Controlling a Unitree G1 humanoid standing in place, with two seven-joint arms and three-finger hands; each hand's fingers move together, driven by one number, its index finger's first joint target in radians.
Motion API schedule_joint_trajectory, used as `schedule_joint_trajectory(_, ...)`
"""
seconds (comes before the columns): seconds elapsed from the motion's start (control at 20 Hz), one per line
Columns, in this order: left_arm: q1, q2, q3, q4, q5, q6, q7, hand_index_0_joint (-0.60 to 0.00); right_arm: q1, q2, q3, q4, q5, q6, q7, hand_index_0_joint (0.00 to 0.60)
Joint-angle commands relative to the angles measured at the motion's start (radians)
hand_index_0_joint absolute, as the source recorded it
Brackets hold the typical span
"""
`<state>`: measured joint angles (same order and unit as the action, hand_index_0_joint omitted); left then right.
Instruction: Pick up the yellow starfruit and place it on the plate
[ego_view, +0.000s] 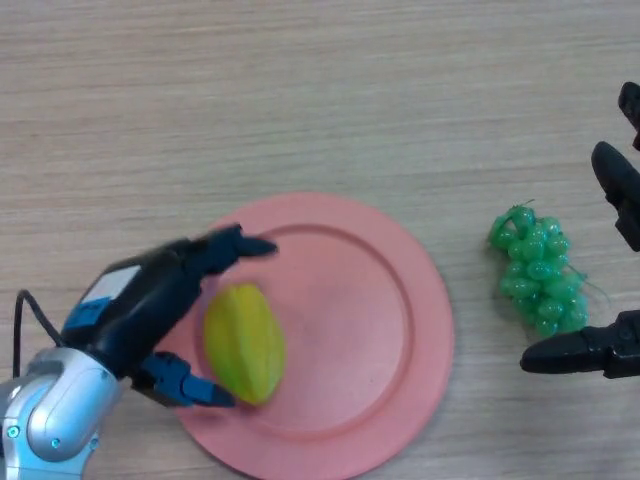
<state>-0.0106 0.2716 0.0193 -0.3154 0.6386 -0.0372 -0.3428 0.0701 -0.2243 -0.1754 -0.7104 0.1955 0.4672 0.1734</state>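
Observation:
The yellow starfruit (245, 342) lies on the left part of the pink plate (360, 330). My left hand (160, 300) is over the plate's left rim, with fingers reaching past the fruit's far end and the thumb by its near end. The fingers are spread and fairly straight around the fruit; whether they touch it I cannot tell. My right hand (610, 260) shows at the right edge, idle, with straight fingers on both sides of the grapes.
A bunch of green grapes (538, 268) lies on the wooden table (300, 100) to the right of the plate, between the right hand's fingers.

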Motion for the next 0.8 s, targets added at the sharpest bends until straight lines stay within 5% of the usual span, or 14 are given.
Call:
schedule_joint_trajectory(0.05,-0.050,0.009,0.055,-0.096,-0.094,-0.055,0.135,0.000,-0.032,-0.018,-0.011,-0.029,0.026,-0.168,-0.020,0.000)
schedule_joint_trajectory(0.2,-0.045,-0.003,0.058,-0.157,-0.214,-0.015,0.159,0.000,-0.035,-0.019,0.000,-0.022,0.027,-0.165,-0.025,0.000)
schedule_joint_trajectory(0.45,-0.019,-0.007,0.180,-0.283,-0.722,0.069,0.199,0.000,-0.063,-0.023,0.011,0.025,0.016,-0.200,-0.051,0.000)
schedule_joint_trajectory(0.8,-0.042,-0.004,0.171,-0.251,-0.773,0.008,0.298,0.000,-0.115,-0.037,0.019,0.091,-0.017,-0.237,-0.077,0.000)
